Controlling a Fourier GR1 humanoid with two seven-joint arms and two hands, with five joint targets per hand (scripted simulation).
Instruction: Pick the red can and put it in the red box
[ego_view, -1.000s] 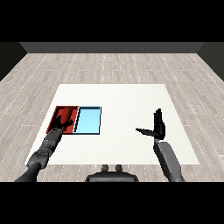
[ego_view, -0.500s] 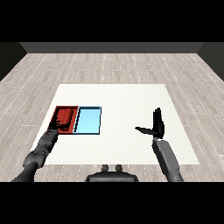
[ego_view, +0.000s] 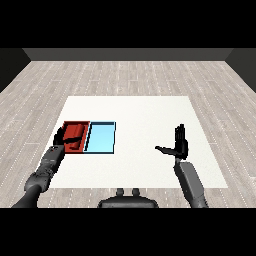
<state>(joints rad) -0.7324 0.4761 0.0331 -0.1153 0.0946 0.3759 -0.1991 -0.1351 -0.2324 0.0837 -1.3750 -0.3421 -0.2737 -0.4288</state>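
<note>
Stretching across most of the view, the white table (ego_view: 140, 115) sits on a floor of pale grey wooden planks (ego_view: 125, 75), with a dark wall (ego_view: 130, 54) closing the room at the far side. Near the table's left edge the red tray (ego_view: 80, 126) and the light blue tray (ego_view: 101, 138) lie side by side, touching along one long edge. The left hand (ego_view: 62, 137) rests at the red tray's near left corner, over its rim; whether its fingers are curled or straight cannot be told, since they blend with what lies in the tray. The red can (ego_view: 75, 135) appears to lie inside the red tray, hard to separate from the tray's own colour. The right hand (ego_view: 179, 145) hangs above the table's right part, well apart from both trays, fingers straight and upright, thumb spread toward the left, holding nothing.
</note>
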